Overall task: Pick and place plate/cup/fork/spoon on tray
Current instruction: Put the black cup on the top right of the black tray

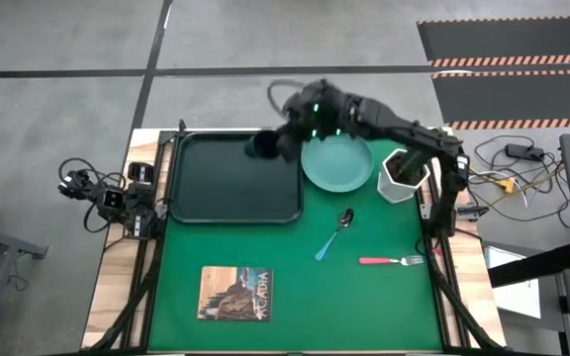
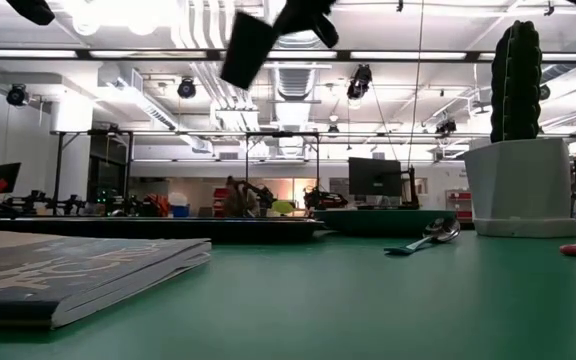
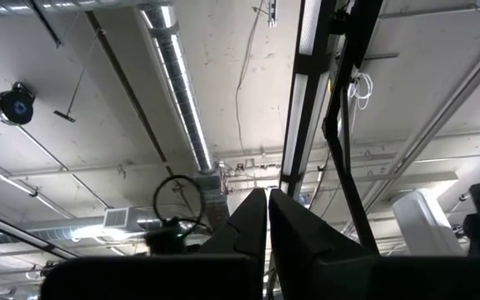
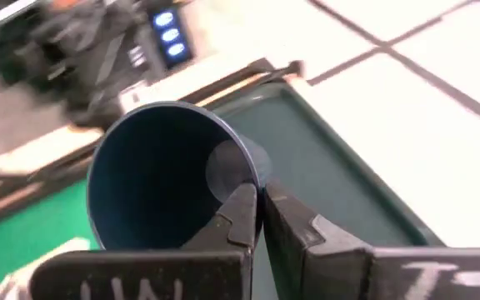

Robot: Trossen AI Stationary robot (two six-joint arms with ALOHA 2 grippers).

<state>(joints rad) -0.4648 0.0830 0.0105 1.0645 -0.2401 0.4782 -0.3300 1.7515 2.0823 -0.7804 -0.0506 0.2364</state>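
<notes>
My right gripper (image 1: 277,140) is shut on the dark cup (image 1: 261,146), high above the far right part of the black tray (image 1: 191,203). In the low view the cup (image 2: 248,48) hangs tilted well above the table. The teal plate (image 1: 337,163) lies on the mat just right of the tray. The blue-handled spoon (image 1: 332,235) and the red-handled fork (image 1: 392,261) lie flat on the mat nearer the front. My left arm (image 1: 117,198) waits folded at the table's left edge, its gripper (image 3: 267,218) shut, empty and pointing at the ceiling. My right gripper holds the cup by its wall at the rim (image 4: 238,171), one finger (image 4: 236,218) inside the cup and one finger (image 4: 294,225) outside. The cup is lifted clear and tilted, its open mouth turned toward the wrist camera, above the tray (image 4: 323,158).
A white pot with a green plant (image 1: 401,176) stands at the right edge beside the plate. A book (image 1: 236,294) lies at the front left of the green mat (image 1: 364,307). The tray's floor is bare.
</notes>
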